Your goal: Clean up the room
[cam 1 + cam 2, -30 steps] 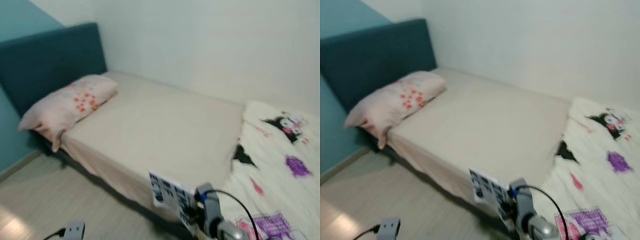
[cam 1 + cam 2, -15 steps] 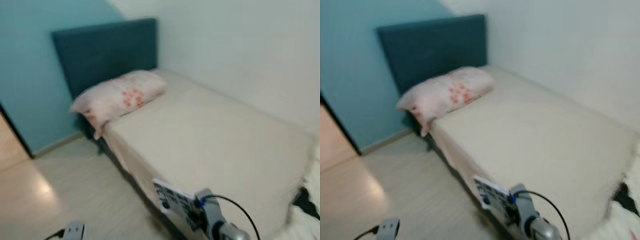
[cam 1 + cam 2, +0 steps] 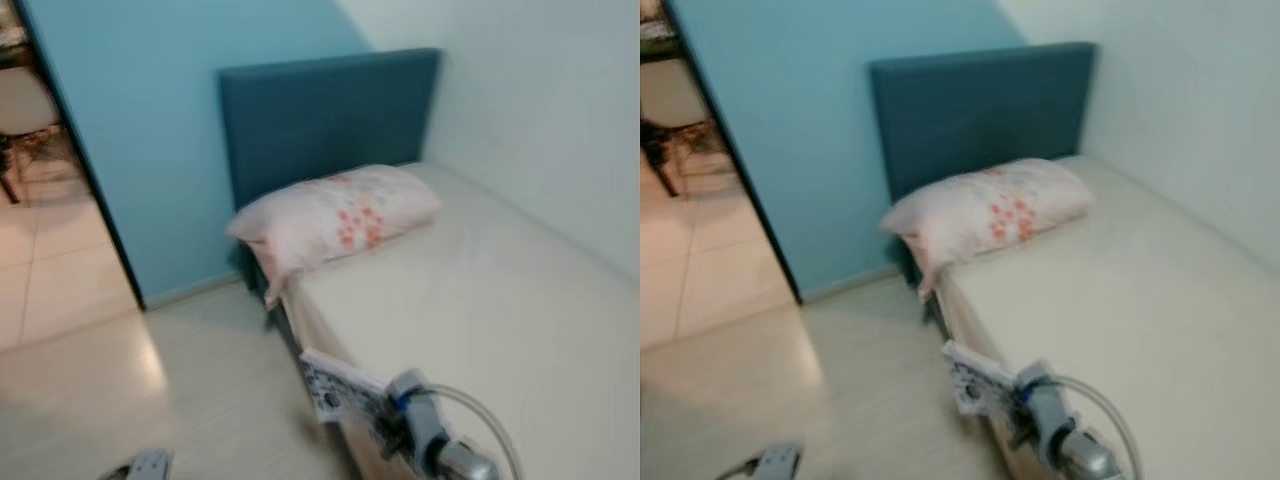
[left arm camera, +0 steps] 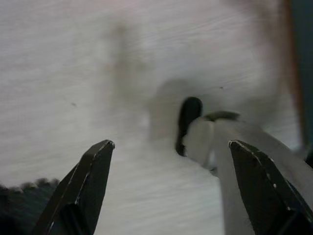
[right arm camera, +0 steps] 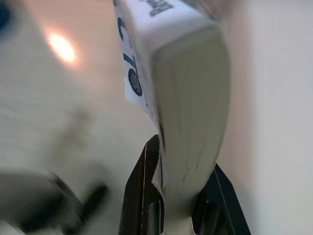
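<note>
At the right wrist: right gripper is closed on a book, the end away from the spine pinched between the black fingers, pages edge-on to the camera.
Book position: it is held low in front of the body, beside the near edge of the bed and above the pale floor.
Left gripper: it is spread wide and empty, hanging over the floor.
Surroundings: a floral pillow lies against the teal headboard; a doorway opens on the left.
Step judged: the book is being carried to a storage place.
Advice: the pinch should be kept firm and the book kept from swinging, since only one end is held and slipping seems possible.
</note>
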Motion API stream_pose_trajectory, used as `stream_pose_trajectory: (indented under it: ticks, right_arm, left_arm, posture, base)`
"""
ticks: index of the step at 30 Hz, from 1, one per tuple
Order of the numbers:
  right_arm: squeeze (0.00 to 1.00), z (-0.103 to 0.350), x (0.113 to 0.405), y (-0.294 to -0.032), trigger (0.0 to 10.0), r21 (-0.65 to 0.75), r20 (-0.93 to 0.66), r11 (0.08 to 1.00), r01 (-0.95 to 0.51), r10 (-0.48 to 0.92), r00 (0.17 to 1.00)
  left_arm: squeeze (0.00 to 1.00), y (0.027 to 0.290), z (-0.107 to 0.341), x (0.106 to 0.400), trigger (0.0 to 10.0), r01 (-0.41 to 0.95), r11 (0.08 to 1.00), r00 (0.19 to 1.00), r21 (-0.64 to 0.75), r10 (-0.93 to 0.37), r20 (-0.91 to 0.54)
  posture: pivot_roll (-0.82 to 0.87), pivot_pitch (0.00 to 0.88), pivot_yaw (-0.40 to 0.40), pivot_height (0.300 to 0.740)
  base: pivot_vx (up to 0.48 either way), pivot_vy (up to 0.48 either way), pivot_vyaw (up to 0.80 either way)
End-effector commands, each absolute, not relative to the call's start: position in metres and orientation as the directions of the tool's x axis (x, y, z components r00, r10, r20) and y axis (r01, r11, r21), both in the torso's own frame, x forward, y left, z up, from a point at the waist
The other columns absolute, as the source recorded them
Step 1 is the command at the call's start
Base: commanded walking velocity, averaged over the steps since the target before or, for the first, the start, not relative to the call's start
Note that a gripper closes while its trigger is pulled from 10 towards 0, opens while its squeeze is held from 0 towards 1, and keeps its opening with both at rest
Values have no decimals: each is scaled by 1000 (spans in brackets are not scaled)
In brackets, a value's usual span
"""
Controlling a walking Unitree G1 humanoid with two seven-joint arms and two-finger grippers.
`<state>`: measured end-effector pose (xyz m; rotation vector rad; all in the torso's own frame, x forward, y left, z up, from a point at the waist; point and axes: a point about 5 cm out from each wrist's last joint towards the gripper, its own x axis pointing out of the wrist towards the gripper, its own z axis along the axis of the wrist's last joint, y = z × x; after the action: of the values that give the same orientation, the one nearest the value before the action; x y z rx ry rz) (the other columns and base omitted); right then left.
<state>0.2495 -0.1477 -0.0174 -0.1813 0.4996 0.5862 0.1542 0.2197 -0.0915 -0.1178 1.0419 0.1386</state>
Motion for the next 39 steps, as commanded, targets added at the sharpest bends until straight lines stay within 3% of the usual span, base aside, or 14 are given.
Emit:
stream_pose_trajectory:
  ticks: [1, 10, 20, 24, 39]
  right_arm:
    - [0, -17, 248, -160, 10000, -41, -497, 837, -546, 457, 737]
    - [0, -17, 257, -176, 10000, -56, -504, 926, -373, 296, 811]
    - [0, -1, 271, -196, 10000, 117, -388, 987, -109, 146, 910]
    - [0, 1, 274, -199, 10000, 147, -373, 986, -76, 126, 919]
    - [0, 4, 279, -199, 10000, 187, -366, 980, -67, 133, 921]
  left_arm:
    - [0, 219, -90, 159, 10000, -157, 987, 508, -33, 52, -860]
    - [0, 221, -89, 160, 10000, -153, 988, 501, -10, 69, -862]
    - [0, 223, -88, 162, 10000, -143, 990, 506, 0, 73, -859]
    - [0, 222, -88, 163, 10000, -148, 989, 511, 7, 83, -855]
    - [0, 222, -85, 169, 10000, -199, 980, 538, 10, 117, -835]
  posture:
    - [-30, 0, -9, 740]
    - [-33, 0, -6, 740]
    - [-38, 0, -6, 740]
    - [-38, 0, -8, 740]
    - [-37, 0, -27, 740]
  base:
    - [386, 0, 763]
    - [241, 0, 254]
    - [0, -328, 0]
    - [0, -437, 0]
    - [39, 0, 0]
